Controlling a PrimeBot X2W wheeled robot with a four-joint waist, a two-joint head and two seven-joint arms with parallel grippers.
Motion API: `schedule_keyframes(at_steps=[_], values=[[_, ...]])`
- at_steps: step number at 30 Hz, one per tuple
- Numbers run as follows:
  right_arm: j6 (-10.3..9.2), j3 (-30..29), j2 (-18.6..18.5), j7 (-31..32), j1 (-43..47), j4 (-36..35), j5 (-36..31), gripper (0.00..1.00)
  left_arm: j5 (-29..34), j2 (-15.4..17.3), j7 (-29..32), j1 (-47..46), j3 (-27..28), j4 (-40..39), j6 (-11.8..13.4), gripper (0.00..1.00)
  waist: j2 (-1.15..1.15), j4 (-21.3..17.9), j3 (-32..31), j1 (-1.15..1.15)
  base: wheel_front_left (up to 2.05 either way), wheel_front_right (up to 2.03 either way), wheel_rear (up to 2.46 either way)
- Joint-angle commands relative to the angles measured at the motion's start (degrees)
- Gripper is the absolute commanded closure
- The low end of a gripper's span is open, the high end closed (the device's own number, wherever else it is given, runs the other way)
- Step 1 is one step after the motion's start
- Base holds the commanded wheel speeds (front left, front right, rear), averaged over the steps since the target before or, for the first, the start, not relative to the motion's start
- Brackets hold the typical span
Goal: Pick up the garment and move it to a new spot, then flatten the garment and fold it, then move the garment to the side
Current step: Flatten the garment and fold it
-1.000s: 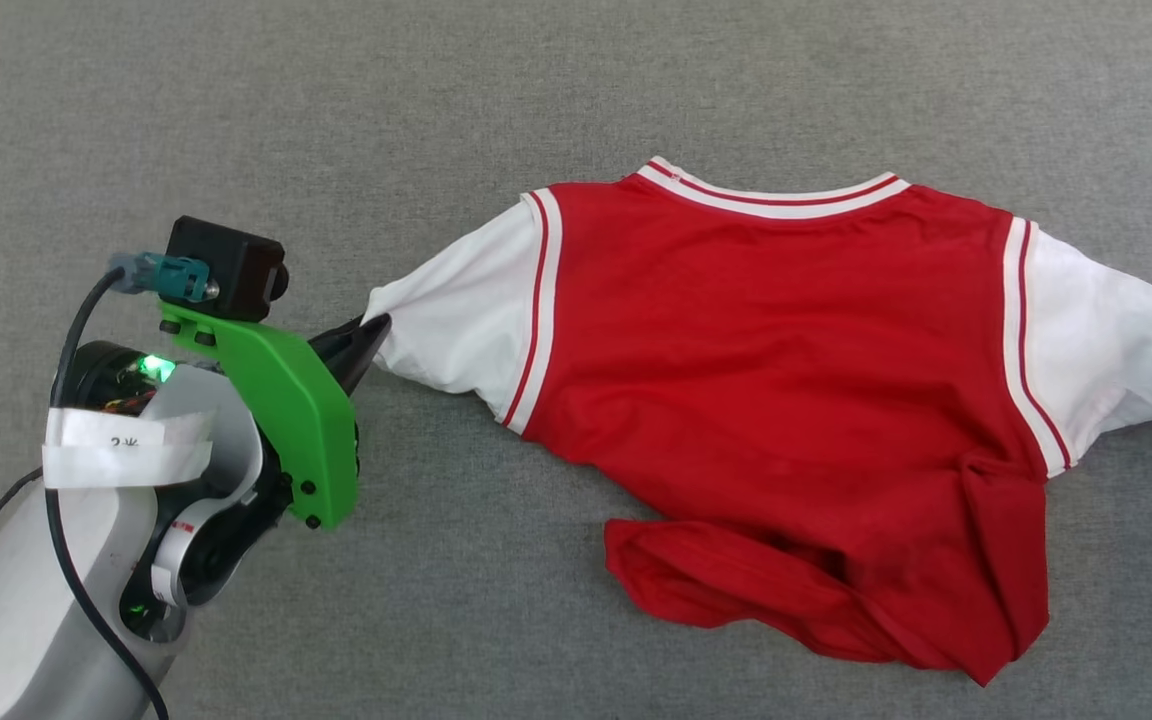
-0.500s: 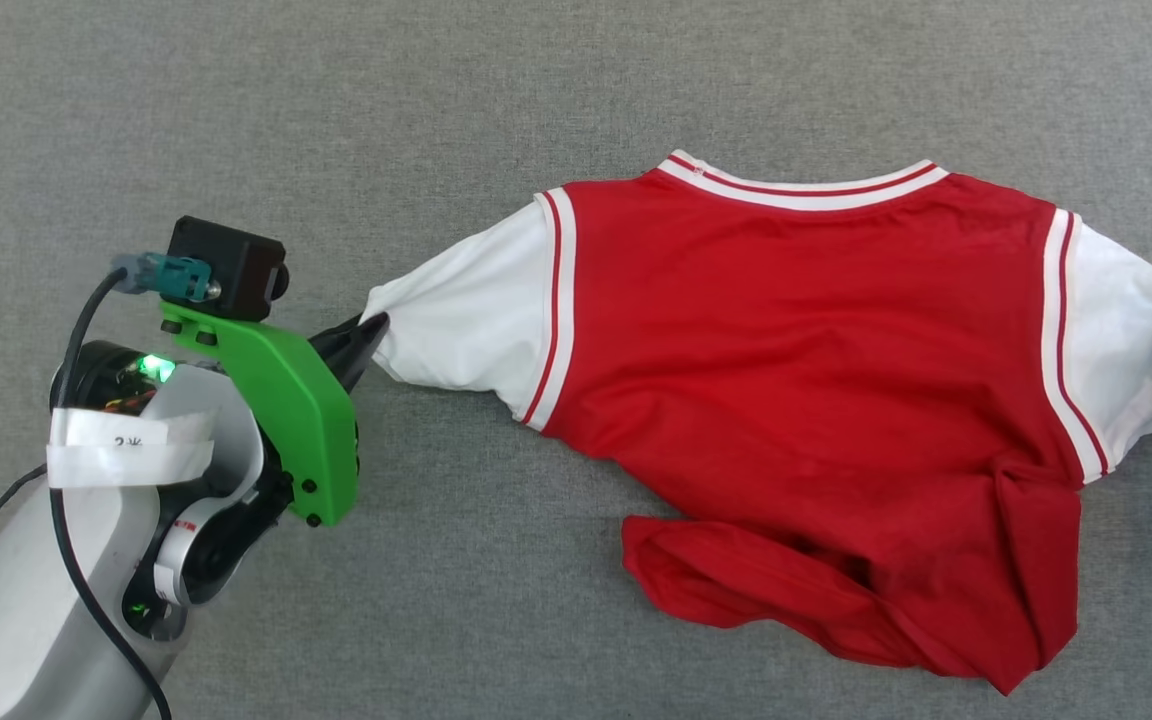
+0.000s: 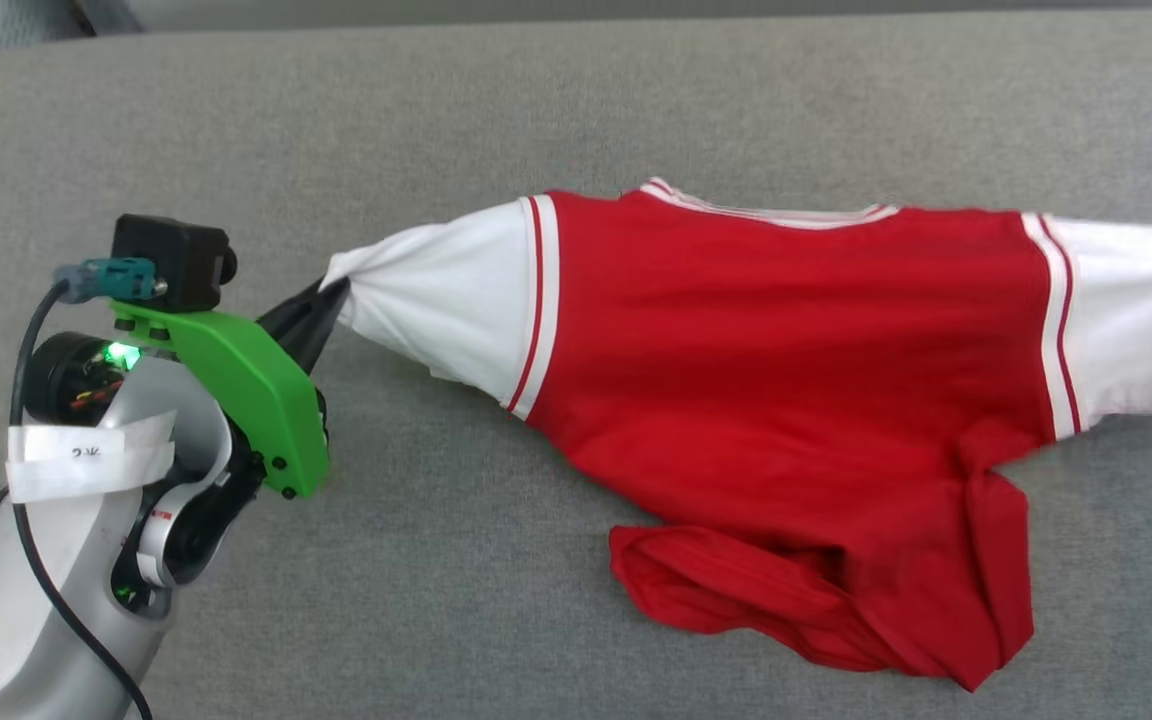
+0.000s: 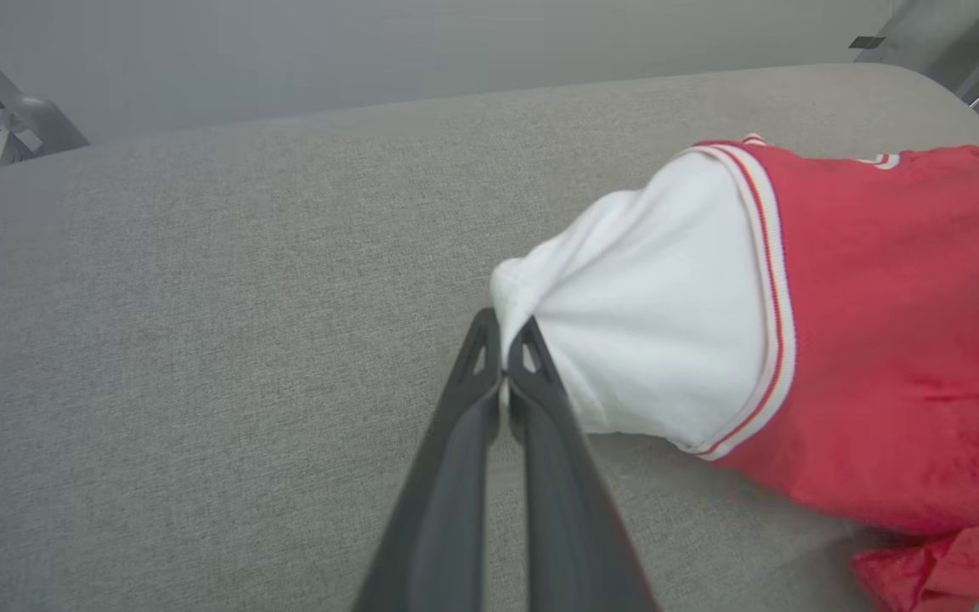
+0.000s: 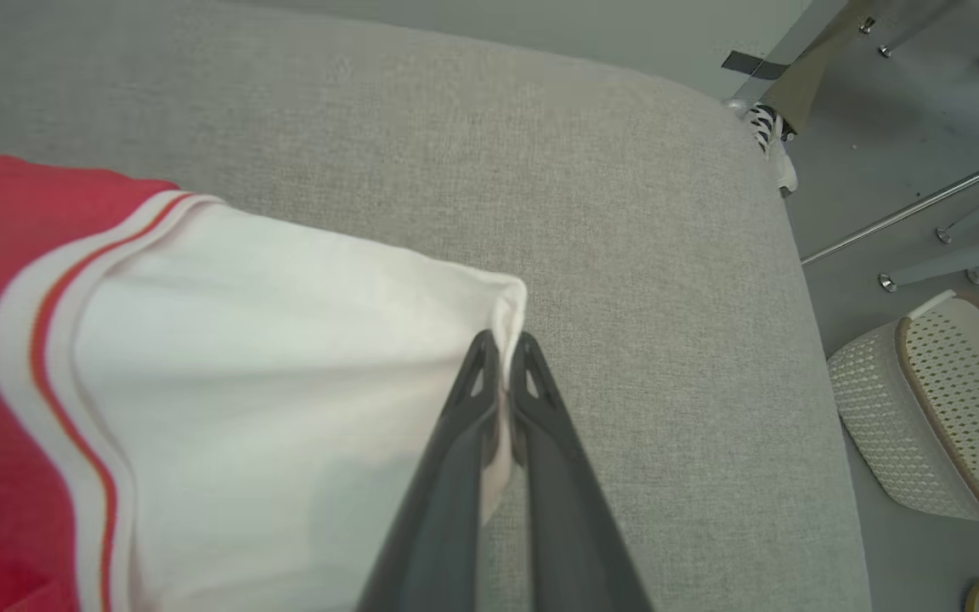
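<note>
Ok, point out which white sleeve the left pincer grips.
The sleeve at the head view's left, cuff pinched in the left pincer; the right pincer holds the opposite sleeve.

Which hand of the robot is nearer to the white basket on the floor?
Right. The right hand pinches the garment by the sleeve nearest the basket; the left hand pinches the opposite sleeve, farther away.

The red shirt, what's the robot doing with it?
The robot is holding the red T-shirt by both white sleeves. Its left gripper is shut on the end of one sleeve, and its right gripper is shut on the end of the other sleeve. The shirt is pulled tight between them over the grey cushioned surface. Its bottom hem lies crumpled, so it isn't flat or folded yet.
</note>
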Motion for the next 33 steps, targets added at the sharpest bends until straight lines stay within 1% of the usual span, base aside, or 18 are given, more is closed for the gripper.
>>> schedule_keyframes(at_steps=[1, 8, 17, 25, 33], values=[[-0.09, -0.28, -0.48, -1.23, -1.04, -0.59, -0.05, 1.00, 0.58, -0.35, -1.11, -0.18, 0.73, 0.51, -0.26, 1.00, 0.00, -0.73, -4.07, 0.00, 0.00, 0.00, 0.00], [-0.09, -0.71, -1.69, -5.37, -1.48, -5.04, 0.97, 1.00, 1.55, -0.02, -6.33, -0.02, 2.94, 0.94, -0.33, 1.00, 0.00, -1.32, -9.75, 0.00, 0.00, 0.00, 0.00], [-0.09, -3.23, -2.83, -8.64, -2.01, -12.52, 1.09, 1.00, 3.29, 1.66, -13.34, -0.62, 7.33, -1.94, 0.14, 1.00, 0.00, -1.88, -14.03, 0.00, 0.00, 0.00, 0.00], [-0.09, -5.74, -2.86, -10.36, -3.52, -17.37, 0.06, 1.00, 5.09, 3.00, -19.21, -1.81, 11.92, -5.88, 1.61, 1.00, 0.00, -2.31, -15.77, 0.00, 0.00, 0.00, 0.00], [-0.09, -7.43, -1.92, -11.89, -4.91, -20.00, -0.91, 1.00, 4.64, 4.08, -21.96, -3.96, 15.35, -9.48, 1.60, 1.00, 0.00, -2.59, -15.48, 0.00, 0.00, 0.00, 0.00]])
